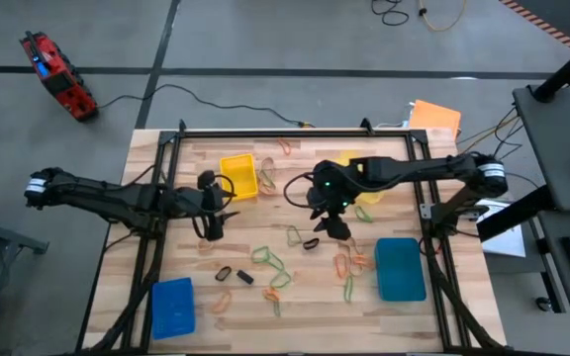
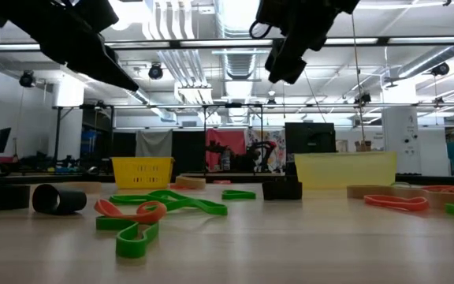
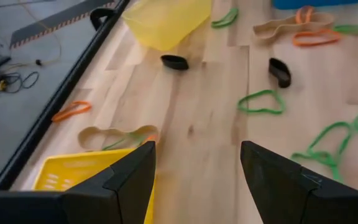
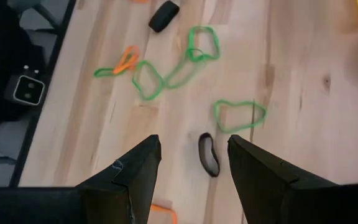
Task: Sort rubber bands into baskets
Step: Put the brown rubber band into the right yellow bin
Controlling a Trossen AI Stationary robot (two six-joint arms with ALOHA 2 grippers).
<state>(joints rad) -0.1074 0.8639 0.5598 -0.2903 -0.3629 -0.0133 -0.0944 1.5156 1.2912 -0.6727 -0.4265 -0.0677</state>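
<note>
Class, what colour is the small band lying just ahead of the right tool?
Black band; the right wrist view shows it best.

red tool (image 1: 58, 75) on floor | orange sheet (image 1: 434, 117) at table's far edge

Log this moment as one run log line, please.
left gripper: open, empty, beside yellow basket | right gripper: open, above black band | sorting: unfinished

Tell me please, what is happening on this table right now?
Two robot arms are sorting rubber bands into baskets. Most bands lie loose on the table. The right gripper hovers with open fingers high above a black band near the middle. The left gripper, also open and empty, hangs beside the yellow basket. The blue basket and teal basket look empty.
</note>
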